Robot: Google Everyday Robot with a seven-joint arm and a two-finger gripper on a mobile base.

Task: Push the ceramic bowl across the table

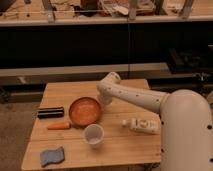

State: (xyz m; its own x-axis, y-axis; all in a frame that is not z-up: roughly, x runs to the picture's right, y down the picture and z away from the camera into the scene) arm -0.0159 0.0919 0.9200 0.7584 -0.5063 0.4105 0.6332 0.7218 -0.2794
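The table (125, 147), a small light wooden top with plank lines, filled the lower half of the frame. Behind it ran a dark bench with a cluttered top along the upper edge.

The bowl (85, 111), orange-red and shallow, sat at the table's centre-left. A black bar (50, 112) lay just left of it, and a carrot (59, 126) lay close to its lower left rim. A white cup (93, 135) stood upright just below the bowl. A blue sponge (51, 156) lay at the lower left corner. A white bottle (141, 125) lay on its side to the right, well apart from the bowl.

The white arm (145, 100) reached from the lower right across the table, bent at an elbow above the bowl and turned down. The gripper (103, 100) was at the bowl's right rim; its state could not be told
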